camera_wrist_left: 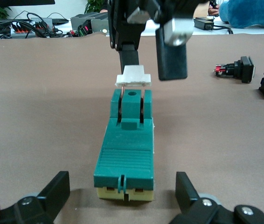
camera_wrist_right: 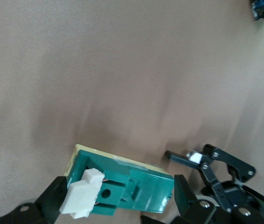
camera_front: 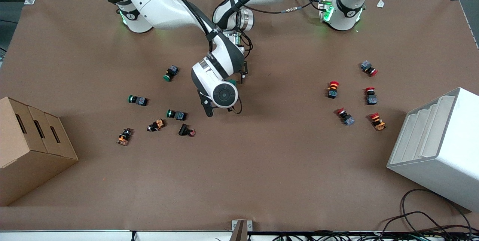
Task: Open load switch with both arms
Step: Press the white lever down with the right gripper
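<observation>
The load switch (camera_wrist_left: 126,148) is a dark green block on a cream base, lying flat mid-table; only a green sliver (camera_front: 233,82) of it shows in the front view, under the right arm's wrist. Its white lever (camera_wrist_left: 133,78) stands raised at one end. My left gripper (camera_wrist_left: 122,183) is open, low at the switch's other end, its fingers (camera_wrist_left: 57,191) flanking the block with gaps on both sides. My right gripper (camera_wrist_right: 119,186) is open over the switch, one finger (camera_wrist_right: 55,198) next to the white lever (camera_wrist_right: 83,193). One of its fingers shows beside the wrist in the front view.
Green-capped push buttons (camera_front: 171,72), (camera_front: 137,100), (camera_front: 176,114) and orange-bodied ones (camera_front: 124,136) lie toward the right arm's end. Red-capped buttons (camera_front: 332,89), (camera_front: 371,96) lie toward the left arm's end. A cardboard box (camera_front: 30,147) and a white bin (camera_front: 438,147) stand at the table's ends.
</observation>
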